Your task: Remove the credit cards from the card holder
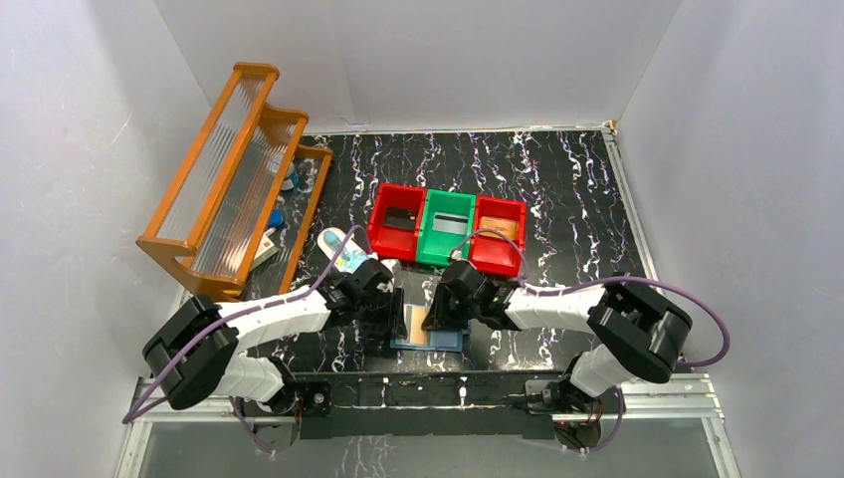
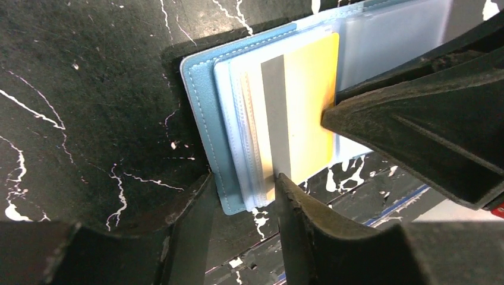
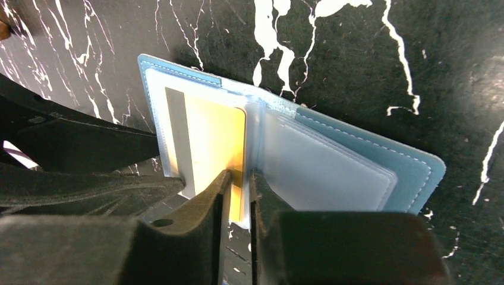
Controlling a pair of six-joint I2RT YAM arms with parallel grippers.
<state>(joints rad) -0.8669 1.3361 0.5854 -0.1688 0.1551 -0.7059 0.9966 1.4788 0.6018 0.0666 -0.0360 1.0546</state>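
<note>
The blue card holder [image 1: 438, 344] lies open on the black table between both arms. A tan-orange credit card [image 2: 309, 101] with a grey stripe sits in its left clear pocket and sticks out past the pocket's right edge. My left gripper [image 2: 243, 177] is open. Its tips straddle the near corner of the card holder [image 2: 199, 113], one by the blue cover and one on the card's stripe. My right gripper [image 3: 241, 173] is narrowly open, with the near corner of the credit card [image 3: 214, 136] in the gap. The right-hand pockets [image 3: 333, 172] look empty.
Behind the card holder stand a red bin [image 1: 401, 221], a green bin [image 1: 446, 227] and another red bin [image 1: 500, 232], each with a flat rectangle on its floor. A white-and-blue oval case [image 1: 343, 254] lies near the left arm. A wooden rack [image 1: 239, 169] leans at the left wall.
</note>
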